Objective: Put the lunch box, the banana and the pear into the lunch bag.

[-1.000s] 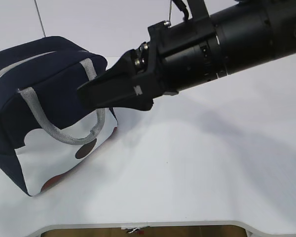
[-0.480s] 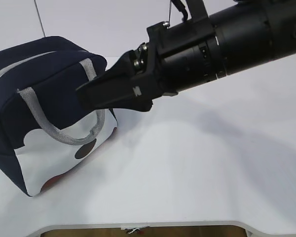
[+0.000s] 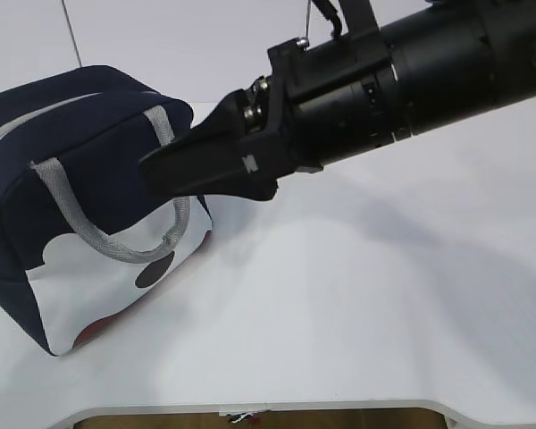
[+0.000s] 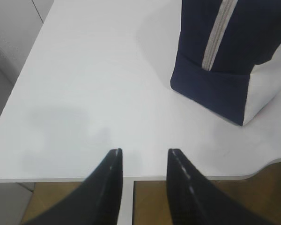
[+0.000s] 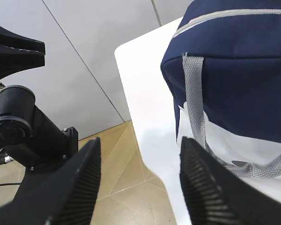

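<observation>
- Lunch bag (image 3: 80,197): left of the exterior frame, standing on the white table (image 3: 357,304). Navy fabric on top, white lower panel with a dark spot. Grey webbing handle (image 3: 98,234) droops over the near face.
- Zipper (image 4: 215,40): grey strip running along the top, upper right of the left wrist frame. It looks closed along the stretch that shows; the ring pull is not in view.
- Left pincer (image 4: 144,161): bottom centre of its own frame, jaws partly spread, nothing between them. It hangs above the table's near edge, well apart from the bag.
- Right pincer (image 3: 196,165): centre of the exterior frame, reaching in from the upper right, tips in front of the bag's right end near the handle. In the right wrist view the jaws stand wide, empty, the handle just right of them.
- Lunch box, banana, pear: none visible in any view; location cannot be told.
- Step in hand (judgement): the job may be done, the bag closed. Whether any item is packed already cannot be told, as the inside is hidden.
- Next move (judgement): the right pincer draws back from the bag, leaving it untouched; fabric is soft and may slide on the table.
</observation>
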### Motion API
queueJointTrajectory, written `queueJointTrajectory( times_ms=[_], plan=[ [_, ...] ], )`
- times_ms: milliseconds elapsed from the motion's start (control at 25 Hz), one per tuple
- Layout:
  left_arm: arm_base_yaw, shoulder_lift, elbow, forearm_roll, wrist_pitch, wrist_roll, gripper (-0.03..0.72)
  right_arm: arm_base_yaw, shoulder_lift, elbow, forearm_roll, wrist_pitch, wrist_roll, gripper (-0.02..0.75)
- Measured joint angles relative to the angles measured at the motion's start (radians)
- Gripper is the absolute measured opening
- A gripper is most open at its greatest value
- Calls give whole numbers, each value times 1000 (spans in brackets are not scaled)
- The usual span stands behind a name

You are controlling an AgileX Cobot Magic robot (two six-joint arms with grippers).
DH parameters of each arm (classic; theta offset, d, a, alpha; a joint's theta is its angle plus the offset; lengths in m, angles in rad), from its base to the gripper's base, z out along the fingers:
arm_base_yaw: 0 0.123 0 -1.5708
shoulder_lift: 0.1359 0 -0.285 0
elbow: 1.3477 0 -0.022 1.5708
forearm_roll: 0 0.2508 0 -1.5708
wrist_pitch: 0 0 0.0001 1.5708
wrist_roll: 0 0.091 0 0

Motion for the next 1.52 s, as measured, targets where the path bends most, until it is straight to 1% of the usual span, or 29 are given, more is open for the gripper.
queueJointTrajectory(
  times_ms=[360,720,1040,1520],
  plan=[
    [0,0,0,0,0,0,244,0,0,0,0,8,-2,438],
    [0,0,0,0,0,0,244,0,-7,11,0,88,2,438],
    [0,0,0,0,0,0,244,0,-150,156,0,261,4,438],
    [0,0,0,0,0,0,244,0,-437,397,0,381,4,438]
  ],
)
